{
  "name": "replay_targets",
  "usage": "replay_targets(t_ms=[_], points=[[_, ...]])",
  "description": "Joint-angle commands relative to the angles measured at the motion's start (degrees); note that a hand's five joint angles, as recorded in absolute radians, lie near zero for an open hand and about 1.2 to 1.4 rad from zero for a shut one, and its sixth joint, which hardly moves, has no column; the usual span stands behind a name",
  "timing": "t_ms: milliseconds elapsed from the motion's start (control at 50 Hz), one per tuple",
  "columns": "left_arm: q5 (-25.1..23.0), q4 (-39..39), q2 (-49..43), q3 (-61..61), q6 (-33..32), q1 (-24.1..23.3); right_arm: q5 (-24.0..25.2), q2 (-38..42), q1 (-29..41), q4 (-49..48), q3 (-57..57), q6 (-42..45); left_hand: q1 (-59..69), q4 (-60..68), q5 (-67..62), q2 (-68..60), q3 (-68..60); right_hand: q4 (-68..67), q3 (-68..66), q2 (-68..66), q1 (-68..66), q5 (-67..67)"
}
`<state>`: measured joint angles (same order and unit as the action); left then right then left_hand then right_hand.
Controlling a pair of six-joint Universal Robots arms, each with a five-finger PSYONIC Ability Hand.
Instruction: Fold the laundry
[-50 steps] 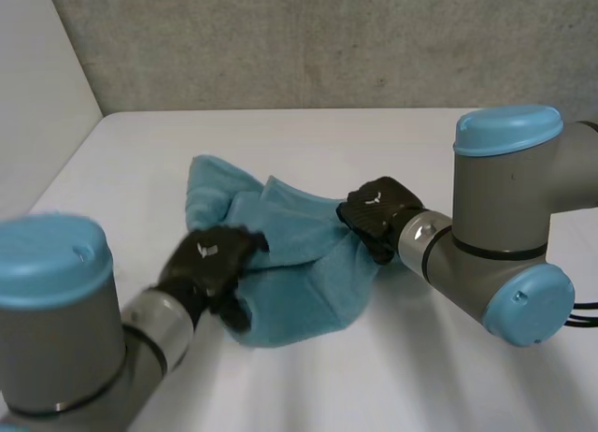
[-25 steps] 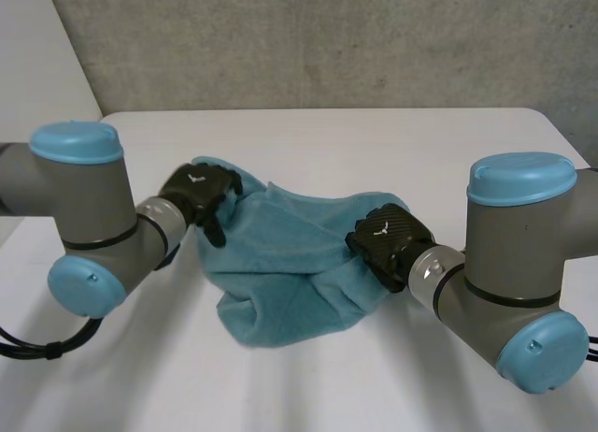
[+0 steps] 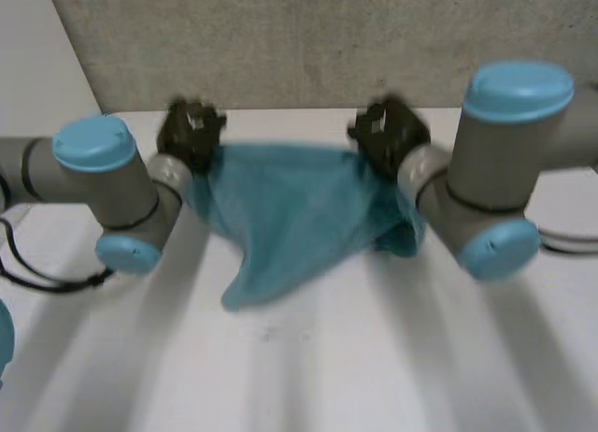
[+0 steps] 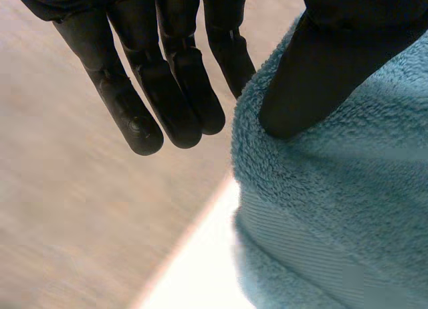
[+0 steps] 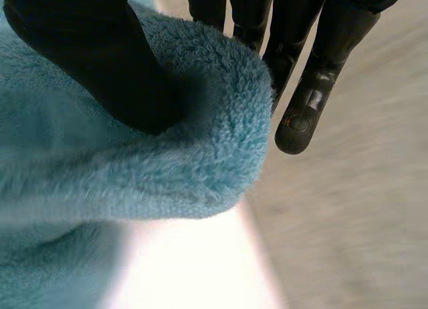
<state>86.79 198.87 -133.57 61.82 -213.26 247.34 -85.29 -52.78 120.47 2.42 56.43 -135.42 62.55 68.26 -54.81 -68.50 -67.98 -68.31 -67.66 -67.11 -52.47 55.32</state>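
A teal terry towel (image 3: 290,208) hangs stretched between my two hands above the white table (image 3: 374,357), its lower tip drooping toward the tabletop. My left hand (image 3: 190,128) holds the towel's upper left corner. In the left wrist view its thumb (image 4: 321,61) presses the towel (image 4: 334,209) against the straight fingers (image 4: 167,88). At the upper right corner, my right hand (image 3: 388,133) grips the same way. There the thumb (image 5: 100,61) pinches the rolled towel edge (image 5: 167,168) against the fingers (image 5: 301,75).
A grey wall (image 3: 308,39) rises behind the table's far edge, close behind both hands. Both arms reach in from the sides, with bare tabletop below and in front of the hanging towel.
Both hands have risen and moved toward the far edge, lifting the towel off the table and spreading it. The left hand went from the towel's near side to its far left corner and closed on it.
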Motion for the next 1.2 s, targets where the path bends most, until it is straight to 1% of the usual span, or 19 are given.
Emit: replay_targets(t_ms=[20,100,200,220,300,360,440,520,580,600,680,740,760,820,840,1000,1040,1060,1200], points=[[4.96,18.36,11.72,-1.11,4.23,-0.01,-6.29,1.02,0.47,-20.33,-12.14,-1.24,17.45,11.74,-15.19,-11.50,-12.02,-11.69,-12.34,-12.89,-27.53,14.68],[5.76,20.59,17.01,4.87,7.68,-0.10,-4.80,-2.66,0.73,-23.51,-6.70,-2.04,17.45,11.74,-15.19,-11.50,-12.02,-11.69,-12.34,-12.89,-27.53,14.68],[5.94,15.94,24.84,21.29,8.82,-0.10,5.12,-9.52,0.20,-20.09,8.06,-2.21,17.45,11.74,-15.19,-11.50,-12.02,-11.69,-12.34,-12.89,-27.53,14.68],[5.94,15.06,25.63,23.93,8.83,-0.19,8.18,-10.40,-0.06,-17.82,11.91,-1.95,17.45,11.74,-15.19,-11.50,-12.02,-11.69,-12.34,-12.89,-27.53,14.68],[6.11,9.36,30.54,39.55,9.00,-0.45,14.43,-11.81,-0.15,-9.13,18.69,-1.60,17.45,11.74,-15.19,-11.50,-12.02,-11.69,-12.34,-12.89,-27.53,14.68],[6.20,6.54,31.79,45.21,9.00,-0.72,17.69,-11.56,-0.24,-1.75,21.43,-1.51,17.45,11.74,-15.19,-11.50,-12.02,-11.69,-12.34,-12.89,-27.53,14.68],[7.60,1.53,32.49,51.46,11.45,-0.98,19.37,-11.12,-0.15,4.33,22.93,-1.34,17.45,11.74,-15.19,-11.50,-12.02,-11.69,-12.34,-12.89,-27.53,14.68],[8.66,-5.13,34.07,54.18,17.33,-1.59,19.02,-10.50,-0.15,6.46,24.16,-1.34,17.45,11.74,-15.19,-11.50,-12.02,-11.69,-12.34,-12.89,-27.53,14.68],[8.57,-10.08,35.22,54.19,20.78,-2.92,18.93,-10.50,-0.33,5.94,25.31,-1.42,17.45,11.74,-15.19,-11.50,-12.02,-11.69,-12.34,-12.89,-27.53,14.68],[8.40,-14.87,36.96,53.32,23.13,-4.31,18.93,-10.50,-0.33,5.41,25.92,-1.68,11.65,5.93,-9.38,-5.69,-6.22,-11.69,-12.34,-12.89,-27.53,14.68],[8.22,-20.26,42.14,49.81,23.86,-5.20,18.24,-11.37,-0.33,3.39,27.59,-1.86,4.73,-0.99,-2.47,1.22,0.70,-11.69,-12.34,-12.89,-27.53,14.68],[8.14,-20.63,44.88,46.82,23.68,-5.29,17.00,-11.99,-0.33,2.42,28.91,-1.77,-9.04,-14.76,11.31,15.00,14.47,-11.69,-12.34,-12.89,-27.53,14.68],[7.87,-19.85,46.02,44.81,23.59,-5.11,16.13,-12.60,-0.24,1.89,29.87,-1.43,-20.59,-26.31,22.85,26.55,26.02,-10.91,-11.57,-12.12,-26.76,13.90],[7.08,-18.43,45.94,42.24,23.50,-4.76,15.42,-12.96,-0.24,1.36,30.58,-1.42,-28.61,-34.33,30.88,34.57,34.04,-10.40,-11.05,-11.60,-26.24,13.39],[5.25,-15.30,44.20,38.93,23.50,-4.24,15.33,-13.13,-0.24,0.58,31.63,-1.42,-36.27,-41.99,38.54,42.23,41.70,-8.90,-9.56,-10.11,-24.74,11.89],[-0.56,-11.22,26.99,27.94,20.35,-2.83,14.98,-13.31,-0.15,-0.92,33.57,-1.34,-37.03,-42.74,39.29,42.98,42.46,-5.69,-6.35,-6.90,-21.54,8.69],[-0.65,-11.67,24.85,26.68,19.46,-2.74,14.98,-13.31,-0.15,-1.01,33.66,-1.34,-36.86,-42.57,39.12,42.81,42.29,-5.19,-5.84,-6.39,-21.03,8.18],[-0.48,-12.71,19.71,23.38,16.07,-2.74,14.98,-13.31,-0.15,-1.01,33.66,-1.34,-36.36,-42.07,38.62,42.31,41.79,-5.19,-5.84,-6.39,-21.03,8.18],[0.84,-15.36,8.77,15.00,5.59,-2.74,14.98,-13.22,-0.24,-1.01,33.66,-1.34,-35.51,-41.23,37.77,41.47,40.94,-5.19,-5.84,-6.39,-21.03,8.18]])
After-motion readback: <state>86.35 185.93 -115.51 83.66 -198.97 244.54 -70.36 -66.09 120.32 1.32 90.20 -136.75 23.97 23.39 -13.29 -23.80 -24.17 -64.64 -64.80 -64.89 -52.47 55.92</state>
